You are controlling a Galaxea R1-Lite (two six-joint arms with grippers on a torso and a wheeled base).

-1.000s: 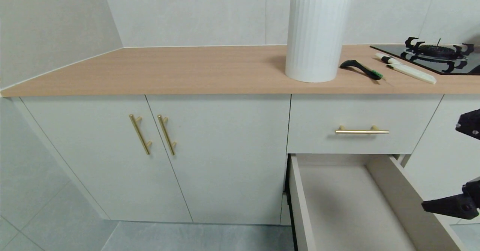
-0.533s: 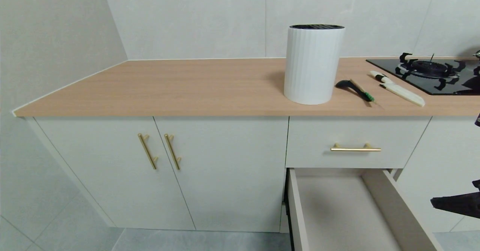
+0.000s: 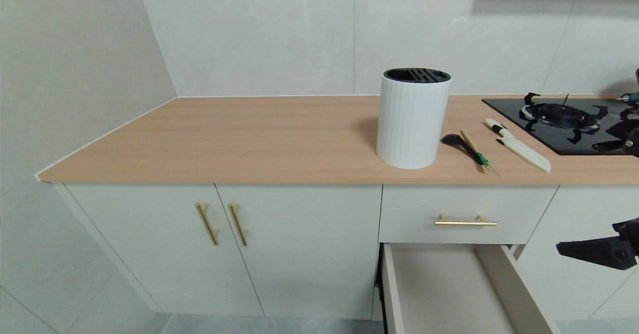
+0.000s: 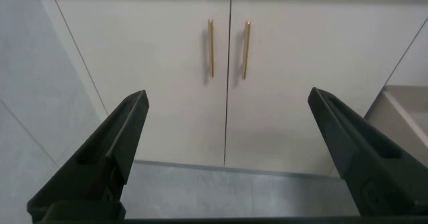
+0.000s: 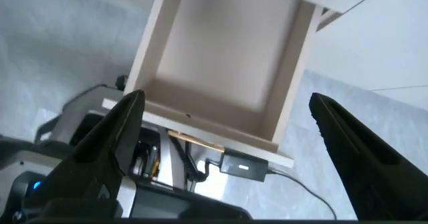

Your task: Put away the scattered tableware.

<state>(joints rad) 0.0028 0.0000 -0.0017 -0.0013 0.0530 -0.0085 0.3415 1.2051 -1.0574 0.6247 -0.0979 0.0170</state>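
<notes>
Zero pieces look stowed: all three loose items lie on the worktop [image 3: 249, 139] and the low drawer [image 3: 392, 294] is pulled out ready, so every pick and place is left to do, I'd judge

Worktop: flat matte wood-grain laminate
Cupboard doors [image 3: 224, 254], below left: plain pale panels, slim brass bar handles
Drawer, below right: pale smooth box, straight walls
Hob [image 3: 559, 119], far right: black glass, cast pan supports
Holder [image 3: 412, 119]: tall white ribbed cylinder, black slotted top, right of centre
Knife [image 3: 519, 147]: off-white, smooth, long and flat, between hob and spoon
Spoon [image 3: 457, 142]: black, glossy, curved, just right of the holder
Stick [image 3: 477, 152]: thin, wooden, green tip, lying against or across the spoon, cannot tell which

Left gripper [image 4: 227, 93]: jaws spread wide, holding nothing, facing the cupboard doors
Right gripper [image 5: 225, 100]: jaws wide too, nothing held, above the open drawer
</notes>
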